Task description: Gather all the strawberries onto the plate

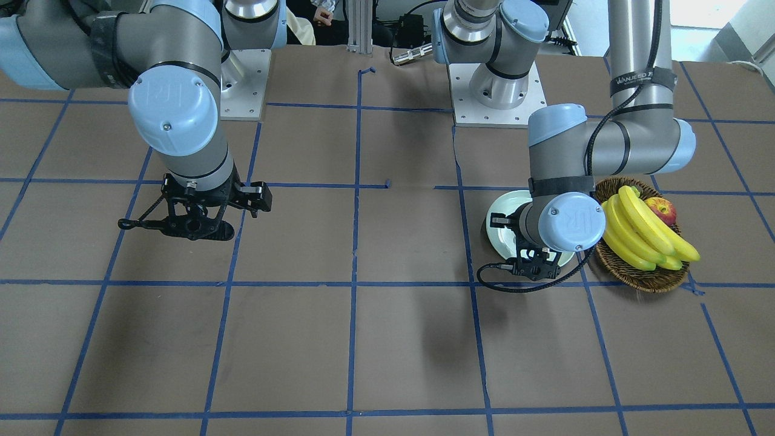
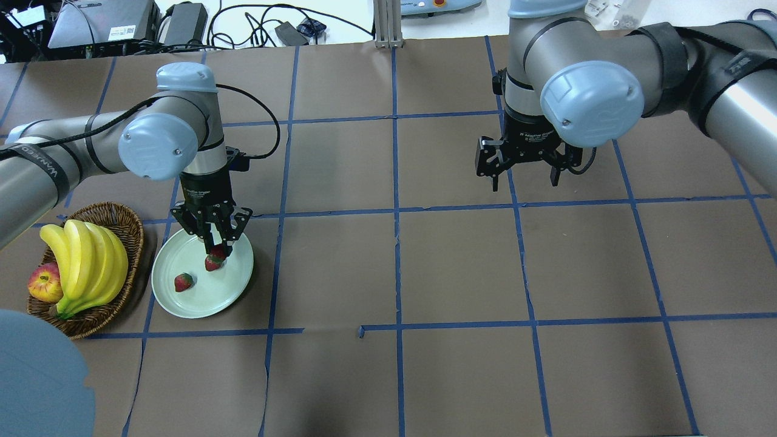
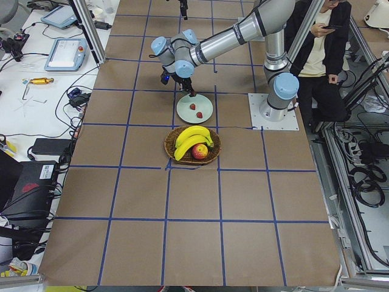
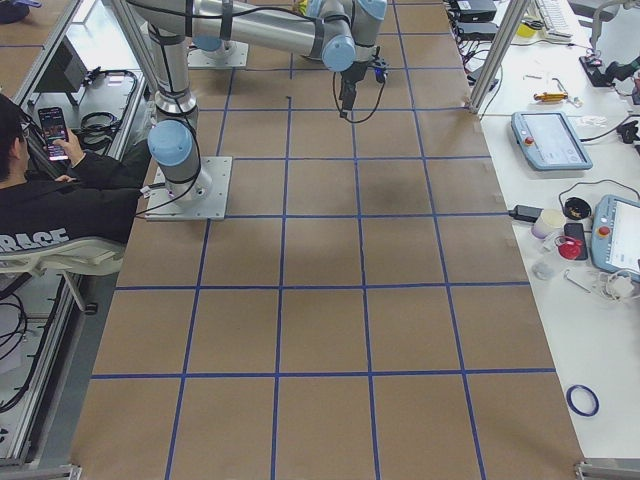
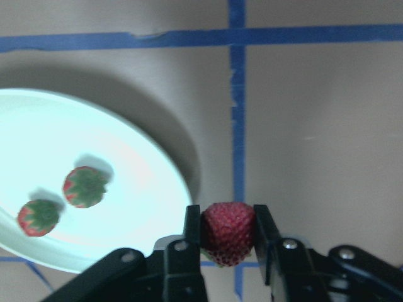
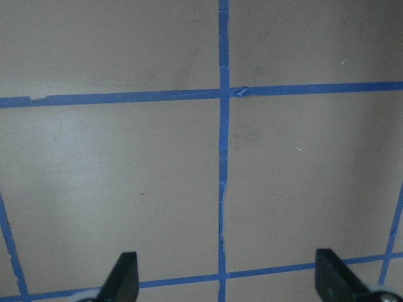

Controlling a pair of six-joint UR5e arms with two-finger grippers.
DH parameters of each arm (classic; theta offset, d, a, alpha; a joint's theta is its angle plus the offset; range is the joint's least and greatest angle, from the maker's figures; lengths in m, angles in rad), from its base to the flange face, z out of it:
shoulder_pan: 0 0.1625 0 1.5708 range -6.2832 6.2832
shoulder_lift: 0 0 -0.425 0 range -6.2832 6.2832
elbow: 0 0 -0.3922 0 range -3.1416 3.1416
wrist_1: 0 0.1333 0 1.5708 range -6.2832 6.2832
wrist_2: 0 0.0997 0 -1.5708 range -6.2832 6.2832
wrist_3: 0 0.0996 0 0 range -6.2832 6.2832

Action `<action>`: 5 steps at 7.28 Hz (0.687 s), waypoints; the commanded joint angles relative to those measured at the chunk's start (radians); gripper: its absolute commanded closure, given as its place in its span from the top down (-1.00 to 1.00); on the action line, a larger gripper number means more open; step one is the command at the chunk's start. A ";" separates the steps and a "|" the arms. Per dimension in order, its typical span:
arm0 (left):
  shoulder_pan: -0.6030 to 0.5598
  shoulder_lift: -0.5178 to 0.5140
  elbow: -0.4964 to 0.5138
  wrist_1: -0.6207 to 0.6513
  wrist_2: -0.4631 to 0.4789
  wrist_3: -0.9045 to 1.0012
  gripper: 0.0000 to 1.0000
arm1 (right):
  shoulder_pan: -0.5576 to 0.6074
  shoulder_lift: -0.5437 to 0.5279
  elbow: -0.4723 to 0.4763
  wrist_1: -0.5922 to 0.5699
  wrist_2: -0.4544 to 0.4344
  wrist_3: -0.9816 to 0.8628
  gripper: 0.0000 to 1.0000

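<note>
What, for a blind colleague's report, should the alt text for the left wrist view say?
The left gripper pinches a strawberry between its black fingers at the frame's bottom. To the left, two more strawberries lie on a pale green plate on a brown table crossed by blue tape.

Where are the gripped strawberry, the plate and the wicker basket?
gripped strawberry (image 5: 228, 231), left wrist view, middle of its red body.
plate (image 2: 209, 300), overhead view, bare surface near its rim.
wicker basket (image 2: 118, 213), overhead view, woven rim.
</note>
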 commanded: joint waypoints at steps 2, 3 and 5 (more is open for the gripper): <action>0.007 0.011 0.003 0.144 -0.004 0.005 1.00 | 0.000 -0.004 -0.005 0.004 -0.002 0.004 1.00; 0.006 0.034 0.036 0.163 -0.003 0.005 1.00 | 0.000 -0.004 -0.006 0.000 -0.002 0.005 1.00; 0.009 0.048 0.086 0.167 0.000 -0.006 1.00 | -0.001 0.003 0.001 -0.003 -0.003 0.042 1.00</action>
